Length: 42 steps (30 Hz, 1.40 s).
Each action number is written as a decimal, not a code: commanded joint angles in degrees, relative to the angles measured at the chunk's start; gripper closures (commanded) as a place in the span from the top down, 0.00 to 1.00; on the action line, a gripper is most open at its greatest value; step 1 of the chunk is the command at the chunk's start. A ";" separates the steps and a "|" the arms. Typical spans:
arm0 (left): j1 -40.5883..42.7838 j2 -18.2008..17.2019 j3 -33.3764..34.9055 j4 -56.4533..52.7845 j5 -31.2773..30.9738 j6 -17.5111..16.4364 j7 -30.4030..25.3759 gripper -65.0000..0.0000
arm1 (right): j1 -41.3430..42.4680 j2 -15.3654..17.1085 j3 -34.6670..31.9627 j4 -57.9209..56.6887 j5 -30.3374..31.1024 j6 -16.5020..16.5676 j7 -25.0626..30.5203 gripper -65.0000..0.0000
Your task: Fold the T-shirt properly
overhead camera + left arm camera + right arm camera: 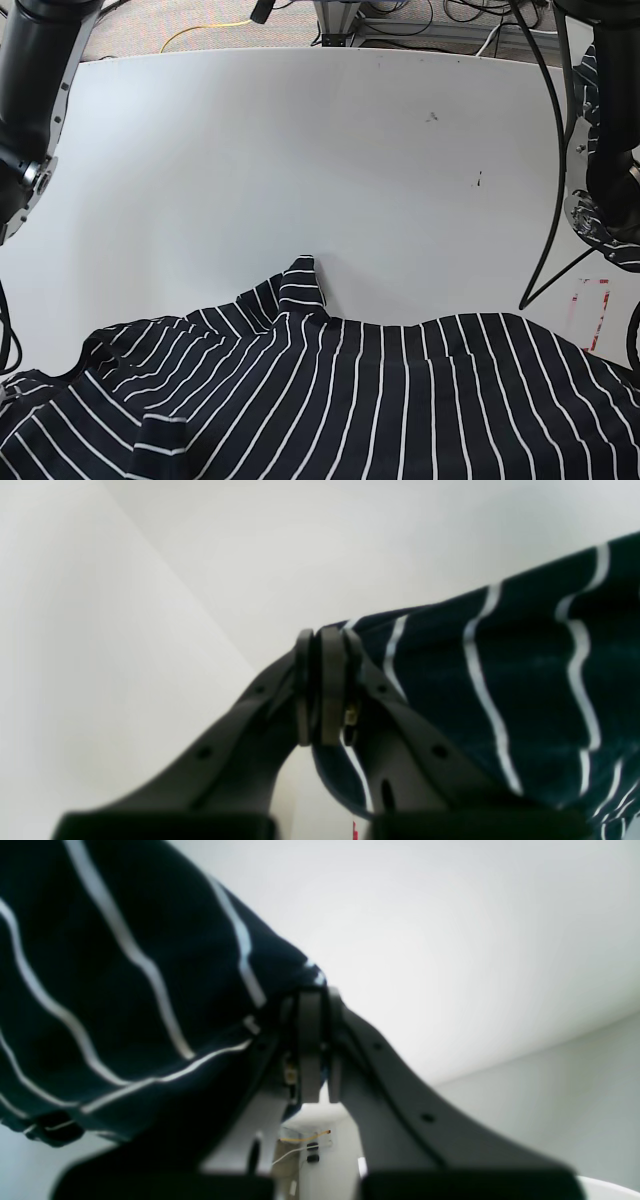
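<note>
The T-shirt (350,400), dark with thin white stripes, spreads across the near side of the white table (300,150) in the base view, with a folded peak (302,280) pointing toward the middle. In the left wrist view my left gripper (320,647) is shut on an edge of the T-shirt (525,680), which hangs off to the right. In the right wrist view my right gripper (320,1007) is shut on another edge of the T-shirt (100,990), which drapes to the left. Neither gripper shows in the base view.
The arm with the left wrist camera (30,90) stands at the table's left edge and the other arm (605,160) at its right edge. Cables (205,35) lie beyond the far edge. A red-marked label (590,300) sits at the right.
</note>
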 commanded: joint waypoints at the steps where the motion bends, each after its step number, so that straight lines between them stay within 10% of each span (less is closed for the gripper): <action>1: 1.73 -0.47 0.11 0.47 -0.14 -0.20 -0.90 0.00 | -1.98 0.39 1.36 0.66 -0.60 -0.10 0.31 0.00; 18: 36.28 1.46 -8.51 6.71 -0.32 -1.13 -0.90 0.00 | -39.07 -10.95 24.13 3.56 -0.34 -0.10 0.31 0.00; 27: 56.68 1.90 -12.81 7.59 -0.32 -1.13 -1.56 0.00 | -54.63 -21.15 29.84 3.56 -0.34 -0.10 0.31 0.00; 42: 75.58 3.39 -15.10 6.97 0.12 -1.13 -10.53 0.02 | -67.29 -28.09 31.34 3.38 -0.34 -0.10 0.39 0.00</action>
